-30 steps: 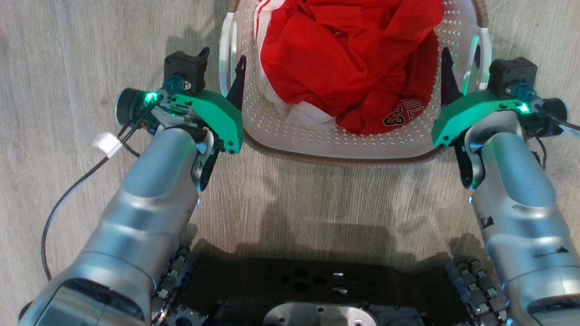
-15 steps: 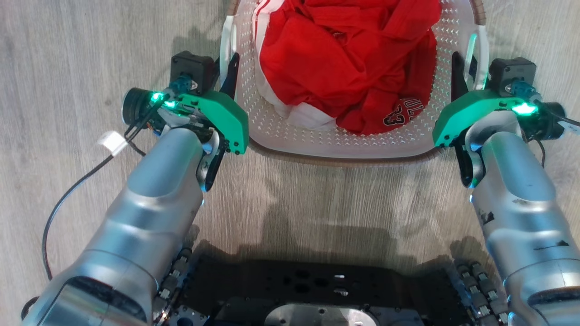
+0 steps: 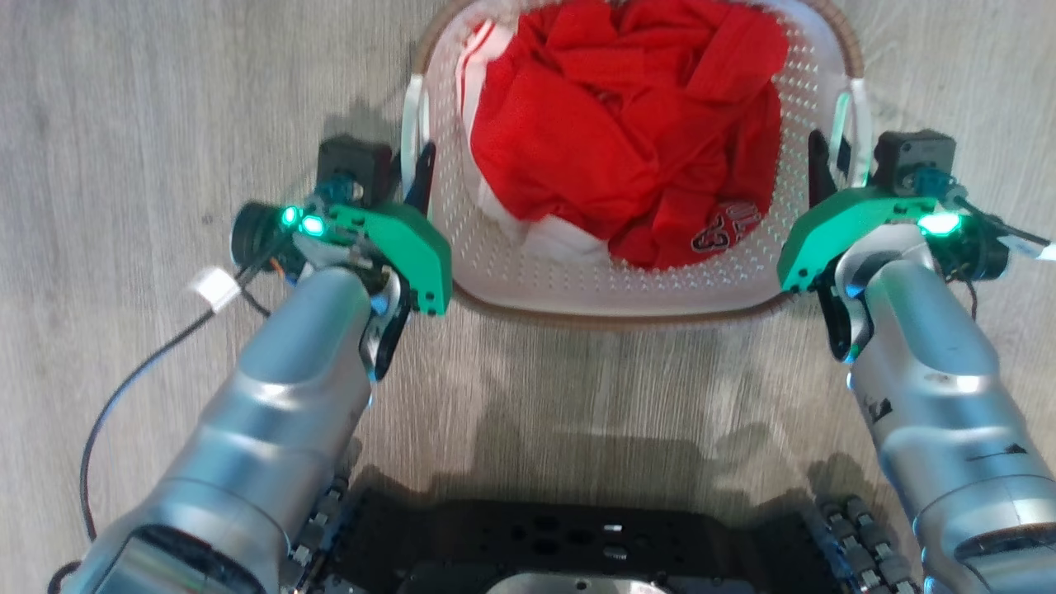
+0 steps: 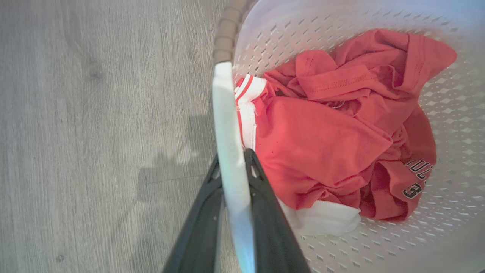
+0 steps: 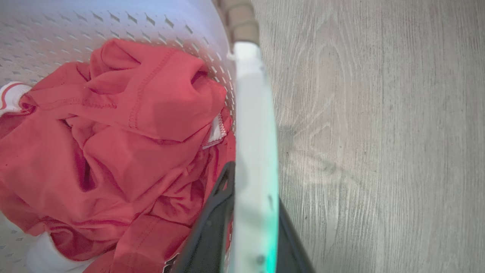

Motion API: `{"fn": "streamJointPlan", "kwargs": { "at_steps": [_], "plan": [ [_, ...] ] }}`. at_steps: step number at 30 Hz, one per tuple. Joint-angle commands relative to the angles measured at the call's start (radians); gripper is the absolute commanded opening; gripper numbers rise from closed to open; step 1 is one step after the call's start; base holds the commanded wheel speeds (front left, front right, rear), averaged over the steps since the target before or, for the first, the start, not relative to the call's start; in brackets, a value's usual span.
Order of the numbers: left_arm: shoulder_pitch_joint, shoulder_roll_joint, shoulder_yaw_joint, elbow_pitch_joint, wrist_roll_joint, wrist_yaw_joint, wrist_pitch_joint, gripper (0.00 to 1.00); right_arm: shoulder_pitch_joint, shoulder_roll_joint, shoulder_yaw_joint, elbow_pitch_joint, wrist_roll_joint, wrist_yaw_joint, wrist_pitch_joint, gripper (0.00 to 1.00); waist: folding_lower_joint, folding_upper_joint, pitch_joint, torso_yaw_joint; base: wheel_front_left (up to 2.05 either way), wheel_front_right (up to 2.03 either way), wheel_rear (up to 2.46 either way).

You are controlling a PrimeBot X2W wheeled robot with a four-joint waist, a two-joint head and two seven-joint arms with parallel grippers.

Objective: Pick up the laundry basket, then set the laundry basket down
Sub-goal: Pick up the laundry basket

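The laundry basket [image 3: 577, 285] is white perforated plastic with a brown rim and stands ahead of me on the wooden floor, holding crumpled red and white clothes [image 3: 627, 140]. My left gripper [image 3: 419, 165] is shut on the basket's left white handle [image 4: 227, 125], one dark finger on each side of it. On the other side, the right gripper [image 3: 829, 157] is shut on the right handle [image 5: 254, 113] in the same way. The wrist views show the same two grips, with the left gripper [image 4: 233, 161] and the right gripper [image 5: 254, 172] each straddling its handle strip.
Pale wood-grain floor [image 3: 124, 124] surrounds the basket. My black wheeled base [image 3: 577, 536] lies at the bottom of the head view. A black cable with a white tag [image 3: 213, 289] trails off my left wrist.
Both grippers went from open around the handles to shut on them. The whole head picture has since shifted down, bringing more of the basket's far corners into view.
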State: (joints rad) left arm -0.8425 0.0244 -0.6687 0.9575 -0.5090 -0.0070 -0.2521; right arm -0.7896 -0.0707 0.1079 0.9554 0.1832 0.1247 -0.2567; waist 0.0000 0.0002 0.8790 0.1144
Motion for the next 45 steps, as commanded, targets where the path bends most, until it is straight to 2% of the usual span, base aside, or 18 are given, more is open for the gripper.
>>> {"fn": "streamJointPlan", "kwargs": {
  "at_steps": [1, 9, 18, 30, 45],
  "plan": [
    [0.034, 0.026, 0.009, -0.008, -0.001, 0.006, -0.010, 0.00, 0.057, 0.020, 0.034, -0.007, 0.005, 0.006, -0.005, 0.00, 0.0000, -0.0002, -0.020, -0.004, 0.00, 0.00, 0.00],
    [0.082, 0.026, -0.022, 0.040, -0.037, -0.002, -0.010, 0.00, 0.072, 0.020, 0.093, 0.092, 0.071, 0.006, -0.005, 0.00, 0.0000, -0.0002, -0.117, -0.014, 0.00, 0.00, 0.00],
    [0.137, 0.026, -0.082, 0.123, -0.105, -0.026, -0.010, 0.00, 0.089, 0.020, 0.217, 0.201, 0.195, 0.006, 0.001, 0.00, 0.0000, -0.0002, -0.237, -0.024, 0.00, 0.00, 0.00],
    [0.215, 0.026, -0.197, 0.198, -0.223, -0.048, 0.044, 0.00, 0.138, 0.020, 0.381, 0.257, 0.361, 0.006, 0.104, 0.00, 0.0000, -0.0002, -0.402, -0.046, 0.00, 0.00, 0.00],
    [0.290, 0.026, -0.289, 0.242, -0.306, -0.069, 0.161, 0.00, 0.231, 0.020, 0.513, 0.284, 0.507, 0.006, 0.253, 0.00, 0.0000, -0.0002, -0.585, -0.060, 0.00, 0.00, 0.00]
  ]
}}
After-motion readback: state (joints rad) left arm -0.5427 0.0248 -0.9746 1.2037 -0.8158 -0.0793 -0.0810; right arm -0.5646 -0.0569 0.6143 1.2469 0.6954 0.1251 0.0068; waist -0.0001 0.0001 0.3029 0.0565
